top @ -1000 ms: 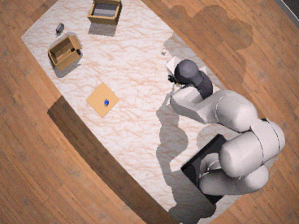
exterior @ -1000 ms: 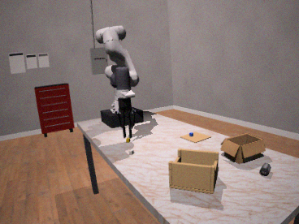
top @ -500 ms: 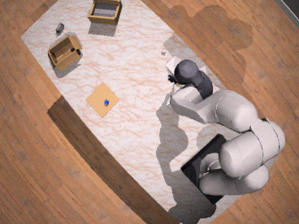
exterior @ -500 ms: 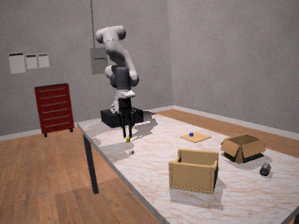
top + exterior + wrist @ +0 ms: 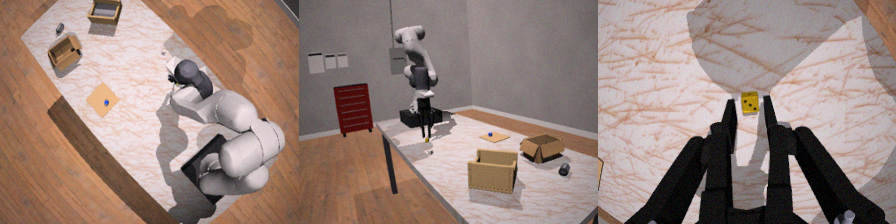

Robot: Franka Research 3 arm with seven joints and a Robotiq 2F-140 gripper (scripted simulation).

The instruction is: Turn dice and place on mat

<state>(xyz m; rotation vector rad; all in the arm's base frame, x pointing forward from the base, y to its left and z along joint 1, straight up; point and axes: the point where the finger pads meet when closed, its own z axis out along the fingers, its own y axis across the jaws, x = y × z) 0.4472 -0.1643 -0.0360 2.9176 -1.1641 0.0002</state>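
Claw (image 5: 175,81) (image 5: 426,137) (image 5: 750,108) apart around yellow die (image 5: 177,84) (image 5: 426,140) (image 5: 749,103); blue die's (image 5: 106,102) (image 5: 490,134) pips too small to read

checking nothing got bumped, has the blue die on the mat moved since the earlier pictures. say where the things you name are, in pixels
No, the small blue die (image 5: 106,102) (image 5: 490,134) sits at the same spot on the square tan mat (image 5: 95,100) (image 5: 496,138).
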